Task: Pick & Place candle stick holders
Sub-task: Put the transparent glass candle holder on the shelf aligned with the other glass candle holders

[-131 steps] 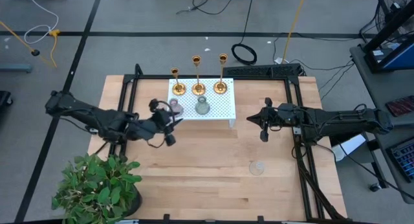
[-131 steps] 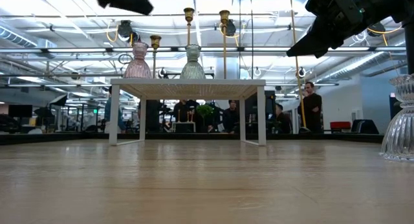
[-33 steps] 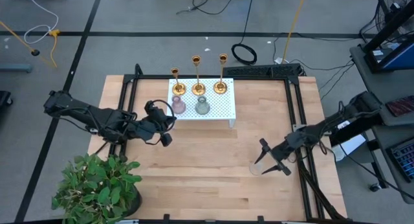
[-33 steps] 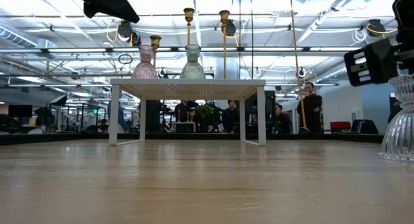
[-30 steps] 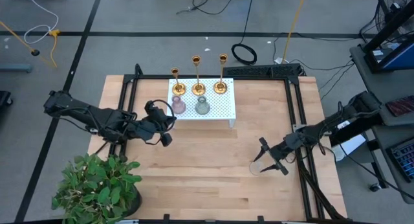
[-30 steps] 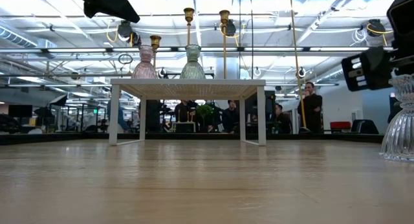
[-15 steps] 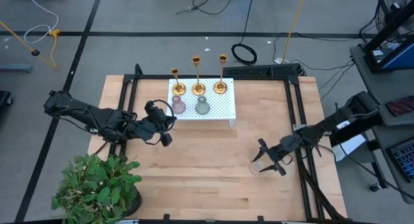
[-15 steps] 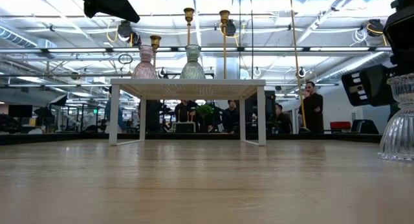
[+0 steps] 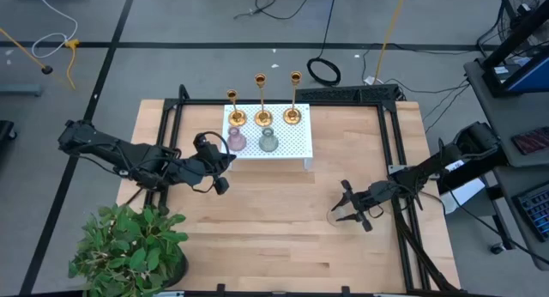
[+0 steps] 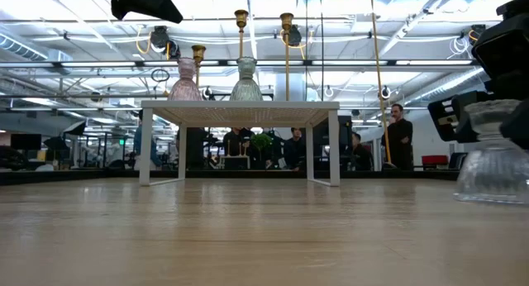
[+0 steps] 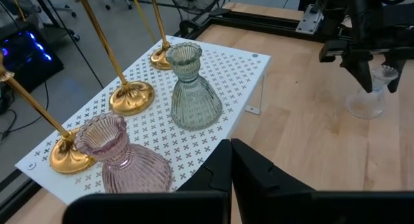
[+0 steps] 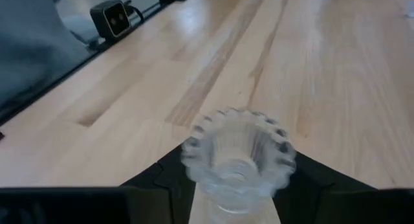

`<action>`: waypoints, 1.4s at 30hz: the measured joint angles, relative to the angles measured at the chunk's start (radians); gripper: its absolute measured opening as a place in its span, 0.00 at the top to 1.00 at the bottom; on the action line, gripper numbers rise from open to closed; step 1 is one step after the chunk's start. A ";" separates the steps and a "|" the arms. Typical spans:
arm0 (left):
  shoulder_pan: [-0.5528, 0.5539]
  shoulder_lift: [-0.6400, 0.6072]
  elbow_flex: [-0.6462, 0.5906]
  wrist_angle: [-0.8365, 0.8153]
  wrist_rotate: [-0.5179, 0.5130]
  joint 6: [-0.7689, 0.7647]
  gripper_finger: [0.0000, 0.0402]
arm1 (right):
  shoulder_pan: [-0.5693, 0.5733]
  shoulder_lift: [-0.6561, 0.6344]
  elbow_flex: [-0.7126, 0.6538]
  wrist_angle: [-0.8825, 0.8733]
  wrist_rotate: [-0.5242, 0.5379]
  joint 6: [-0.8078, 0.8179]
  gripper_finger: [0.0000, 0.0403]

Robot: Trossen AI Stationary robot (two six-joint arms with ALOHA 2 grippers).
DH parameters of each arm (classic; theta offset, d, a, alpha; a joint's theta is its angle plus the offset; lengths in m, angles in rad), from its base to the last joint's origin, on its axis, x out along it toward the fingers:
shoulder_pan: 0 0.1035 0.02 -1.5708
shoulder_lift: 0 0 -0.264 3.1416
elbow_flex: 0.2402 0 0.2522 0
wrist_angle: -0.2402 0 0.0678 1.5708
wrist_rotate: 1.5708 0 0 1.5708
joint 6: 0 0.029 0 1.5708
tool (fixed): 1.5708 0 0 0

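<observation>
The clear glass holder (image 12: 238, 160), likely rigid, slippery and fragile, is held between the fingers of the right end effector (image 9: 346, 208); keep gripping its narrow neck gently.

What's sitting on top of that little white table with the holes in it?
On the white perforated stand stand three gold candle stick holders in a back row, with a pink glass holder and a greenish glass holder in front. Nothing there is hidden, though the left gripper hovers beside it.
</observation>
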 joint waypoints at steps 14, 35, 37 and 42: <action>0.000 0.000 0.000 0.000 0.000 0.002 0.95 | 0.000 0.039 0.000 0.226 0.128 -0.044 0.66; 0.000 0.000 0.000 -0.001 0.000 0.001 0.99 | -0.336 -0.009 0.334 0.154 0.229 -0.269 0.67; 0.000 0.000 0.000 -0.001 0.000 0.001 0.98 | -0.382 -0.009 0.404 0.067 0.216 -0.266 0.66; 0.000 0.000 0.000 -0.001 0.000 0.008 0.94 | -0.485 0.024 0.554 -0.163 0.199 -0.256 0.66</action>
